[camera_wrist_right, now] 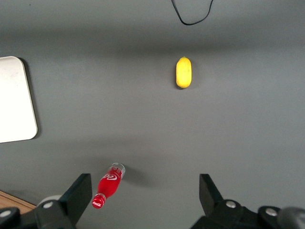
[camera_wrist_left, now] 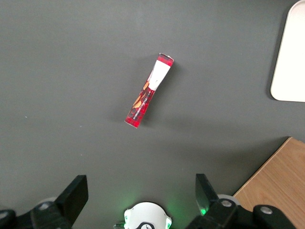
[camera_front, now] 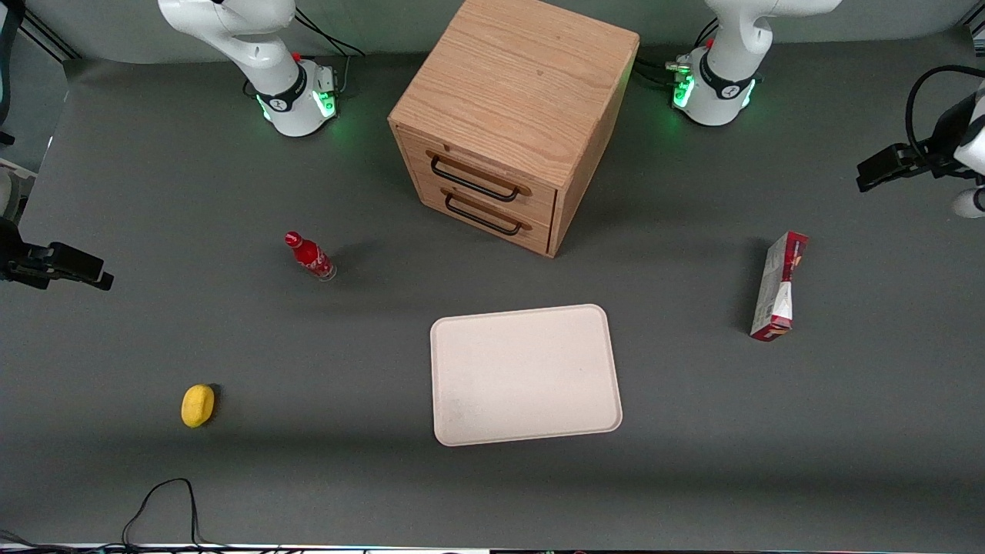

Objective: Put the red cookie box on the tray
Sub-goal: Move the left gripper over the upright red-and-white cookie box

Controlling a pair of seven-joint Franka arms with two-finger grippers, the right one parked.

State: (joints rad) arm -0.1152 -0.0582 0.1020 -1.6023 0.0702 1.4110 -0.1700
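Tray [camera_wrist_left: 290, 57] cut by frame edge, wooden cabinet [camera_wrist_left: 276, 181] likewise, pincer [camera_wrist_left: 138, 191] fingertips only

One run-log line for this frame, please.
phase: pre-grasp | gripper: open, empty, high above box | box: on table, toward working arm's end, apart from tray | tray: bare

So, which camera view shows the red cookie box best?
The left wrist view: the red cookie box lies whole and unobstructed under the open gripper, which hangs above the table. The front view also shows the box whole but smaller, toward the working arm's end, apart from the tray. The right wrist view does not show it.
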